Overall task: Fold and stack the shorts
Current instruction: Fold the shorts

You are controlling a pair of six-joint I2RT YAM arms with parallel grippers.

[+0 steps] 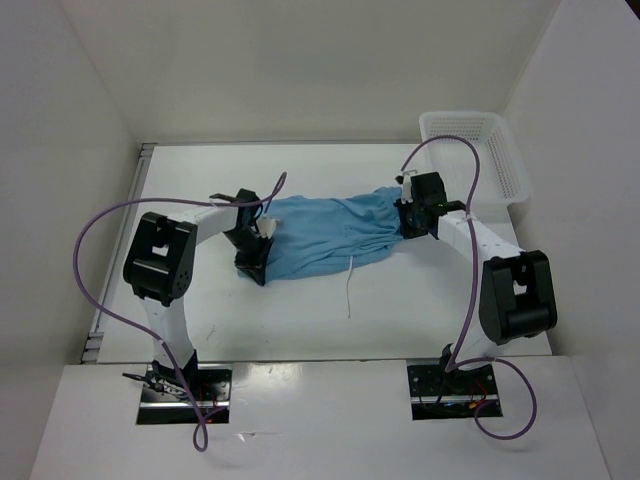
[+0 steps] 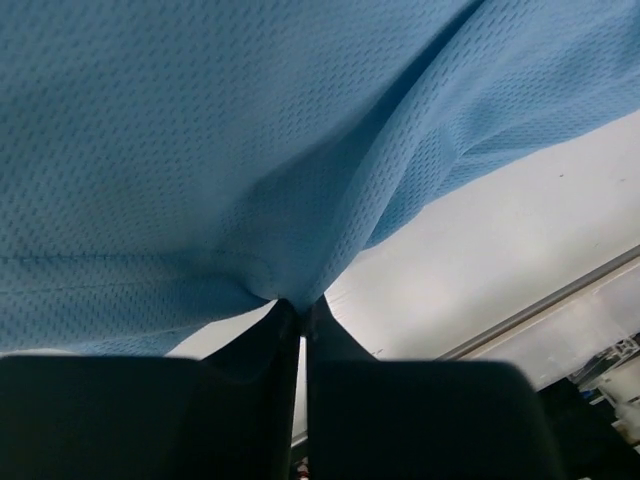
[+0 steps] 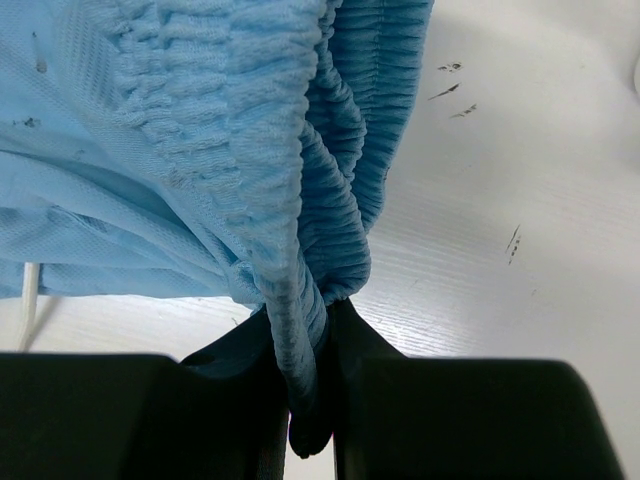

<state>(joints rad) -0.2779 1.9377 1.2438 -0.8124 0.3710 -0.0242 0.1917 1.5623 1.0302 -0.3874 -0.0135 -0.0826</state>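
Both arms reach in over the desk, elbows bent outward and wrists turned in toward each other, with the shorts strung between them.

On the left, the forearm runs out from the tall shoulder block and the left hand tips down and inward at the cloth's left end. From its wrist view, the left hand has its fingers pressed almost together, nipping a small pucker of the blue mesh.

On the right, the right hand points left, into the bunched end. Up close, the right hand is clamped on the gathered elastic waistband, whose ribbed folds are squeezed between the fingers.

The shorts lie with their long axis across the desk from left to right, the waistband end on the right sitting a touch farther back than the left end. The white drawstring trails from the lower edge toward the near side. The cloth does not fully clear the desk.

A white mesh basket sits in the far right corner, apart from the shorts.
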